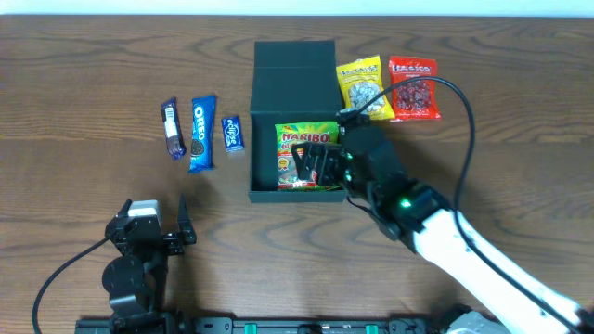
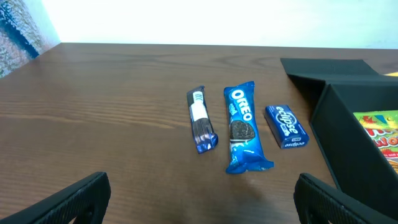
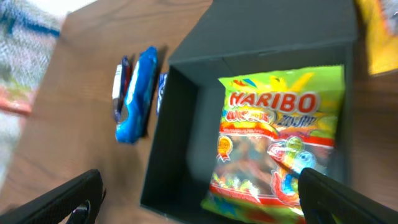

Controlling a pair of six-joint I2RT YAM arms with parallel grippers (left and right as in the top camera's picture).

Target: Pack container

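container [image 1: 263,158]: dark teal, centre of worktop [image 1: 74,93], lid flap open | contents: Haribo bag [image 1: 302,139] | right gripper [image 1: 311,167]: released, jaws spread over the bag | left gripper [image 1: 153,225]: released, holding nothing, near front edge

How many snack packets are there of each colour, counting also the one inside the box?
Blue packets: 3 (dark-blue bar, Oreo pack, Eclipse pack)
Yellow bag: 1
Red bag: 1
Green Haribo bag: 1, lying in the container
Total: 6
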